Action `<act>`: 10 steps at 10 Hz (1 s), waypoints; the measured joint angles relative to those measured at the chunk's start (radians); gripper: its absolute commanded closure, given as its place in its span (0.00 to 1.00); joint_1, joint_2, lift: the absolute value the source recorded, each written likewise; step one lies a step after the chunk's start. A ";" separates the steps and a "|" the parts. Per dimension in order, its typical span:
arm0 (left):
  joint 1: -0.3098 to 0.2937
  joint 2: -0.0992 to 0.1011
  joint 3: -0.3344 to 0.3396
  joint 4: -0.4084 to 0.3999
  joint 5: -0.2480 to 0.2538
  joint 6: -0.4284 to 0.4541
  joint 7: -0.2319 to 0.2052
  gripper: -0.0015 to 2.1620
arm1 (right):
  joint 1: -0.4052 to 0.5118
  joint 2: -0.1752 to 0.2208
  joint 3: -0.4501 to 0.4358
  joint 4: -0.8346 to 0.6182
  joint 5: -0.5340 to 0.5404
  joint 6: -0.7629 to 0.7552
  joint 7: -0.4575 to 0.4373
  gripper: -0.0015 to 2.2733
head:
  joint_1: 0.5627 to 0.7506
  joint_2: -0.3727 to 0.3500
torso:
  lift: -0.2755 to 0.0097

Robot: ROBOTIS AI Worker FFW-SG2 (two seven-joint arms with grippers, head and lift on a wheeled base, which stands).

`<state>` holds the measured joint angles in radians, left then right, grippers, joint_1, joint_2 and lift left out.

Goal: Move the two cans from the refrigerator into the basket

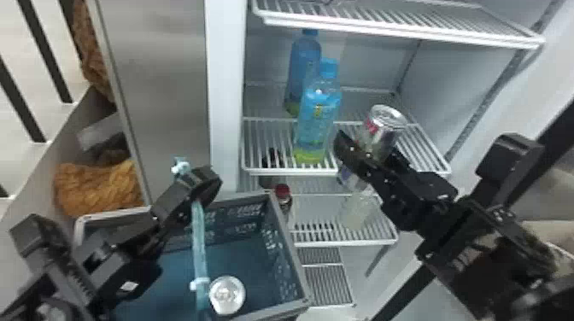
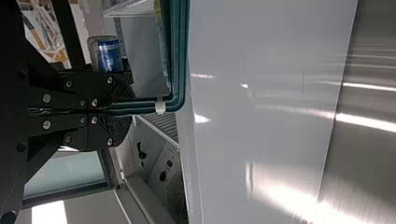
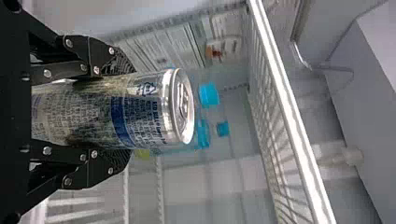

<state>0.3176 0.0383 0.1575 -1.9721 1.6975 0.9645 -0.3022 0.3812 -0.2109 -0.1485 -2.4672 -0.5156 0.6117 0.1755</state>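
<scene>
Silver printed can [image 1: 385, 124] sits clamped in the right gripper [image 3: 123, 114], near the clear blue bottle [image 1: 318, 115]; a careless swing could topple it. The left gripper [image 2: 126, 111] grips the dark basket's [image 1: 291, 247] teal handle [image 1: 198, 239]; dropping from high could dent the other round metal can [image 1: 226, 294] inside.

We list: basket [image 1: 291, 248], grey rim, deep blue interior, teal handle [image 1: 199, 243]. Inside basket: first can [image 1: 226, 294], silver. Beyond basket, we record: second can [image 3: 135, 112], silver, blue band, dark print; front bottle [image 1: 317, 119], translucent blue, yellow-green base; shelf [image 1: 294, 171], white-barred.
</scene>
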 measured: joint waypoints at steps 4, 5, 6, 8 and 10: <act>0.001 0.000 -0.003 0.000 0.002 -0.003 0.000 0.56 | 0.023 -0.023 0.123 -0.035 -0.081 0.029 0.014 0.56 | 0.70 0.43 | 0.84; -0.001 0.000 -0.004 0.000 0.003 -0.004 0.000 0.56 | 0.024 -0.030 0.162 -0.033 -0.101 0.040 0.016 0.56 | 0.70 0.47 | 0.84; -0.001 0.000 -0.005 0.000 0.003 -0.006 0.000 0.56 | 0.023 -0.035 0.191 -0.029 -0.113 0.051 0.019 0.56 | 0.70 0.49 | 0.84; -0.001 0.000 -0.006 0.000 0.005 -0.007 0.000 0.56 | 0.010 -0.042 0.229 -0.006 -0.121 0.060 0.037 0.29 | 0.70 0.53 | 0.84; 0.000 0.000 -0.007 0.000 0.007 -0.008 0.000 0.56 | -0.006 -0.042 0.243 0.023 -0.121 0.058 0.052 0.03 | 0.70 0.55 | 0.84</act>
<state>0.3172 0.0383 0.1505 -1.9721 1.7041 0.9567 -0.3019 0.3752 -0.2528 0.0947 -2.4443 -0.6369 0.6699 0.2278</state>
